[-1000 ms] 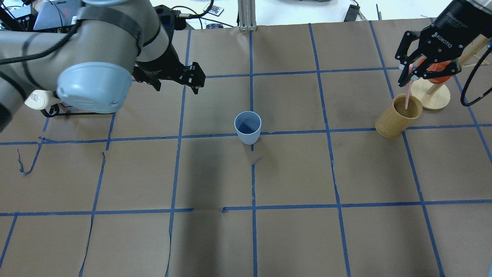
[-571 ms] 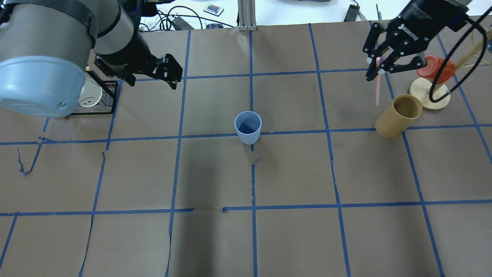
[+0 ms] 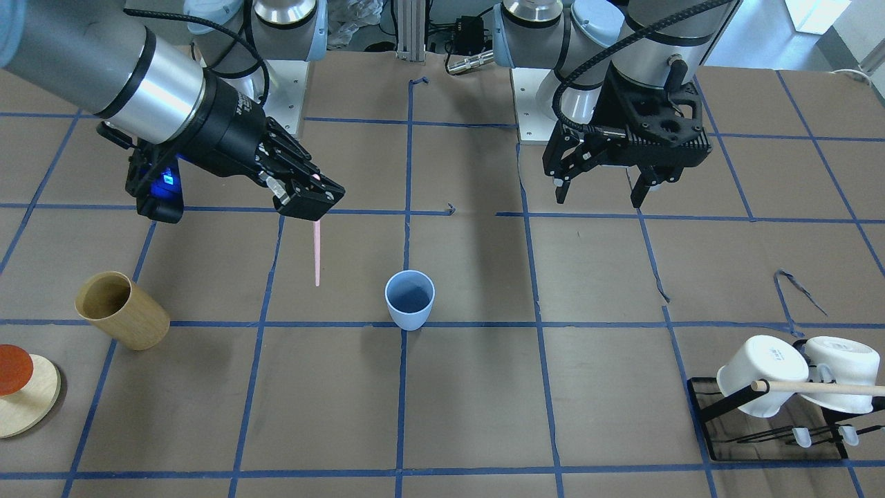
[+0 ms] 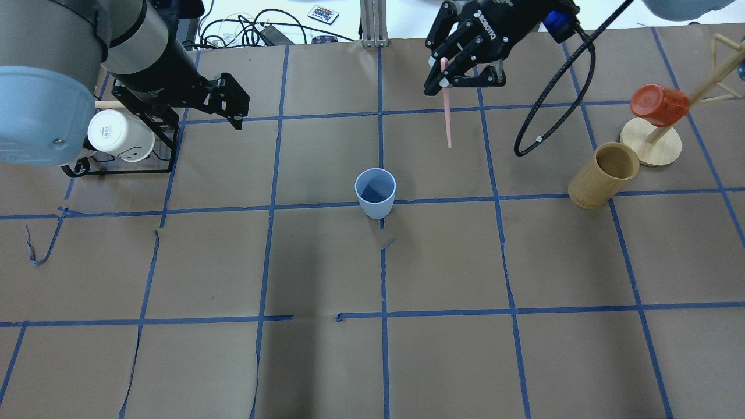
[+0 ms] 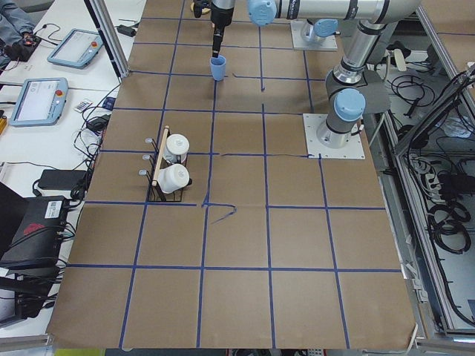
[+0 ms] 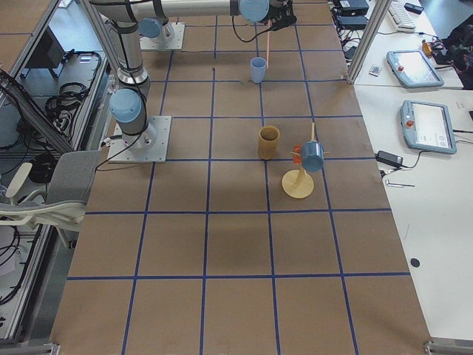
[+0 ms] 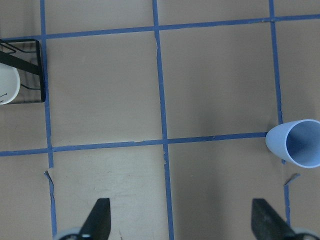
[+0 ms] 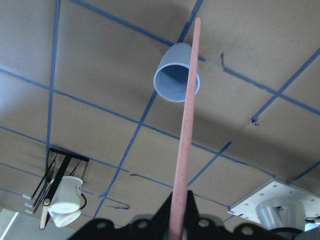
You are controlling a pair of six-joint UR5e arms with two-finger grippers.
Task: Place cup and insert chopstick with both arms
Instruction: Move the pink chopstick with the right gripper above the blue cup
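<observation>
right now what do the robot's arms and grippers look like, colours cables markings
The left arm and right arm are grey tubes with pale-blue joint caps and silver wrist bands. The left gripper and right gripper are black, two-fingered, linkage-style. The right gripper carries white lettering and a blue-lit wrist module; a black braided cable loops off it.

The cup (image 4: pixel 375 192), a small light-blue tumbler, stands upright and empty (mouth up) beside a blue tape crossing near the table's middle. The chopstick (image 4: pixel 447 119), thin and pale pink, hangs nearly vertical, pinched at its top by the right gripper (image 4: pixel 442 73), apart from the cup.
</observation>
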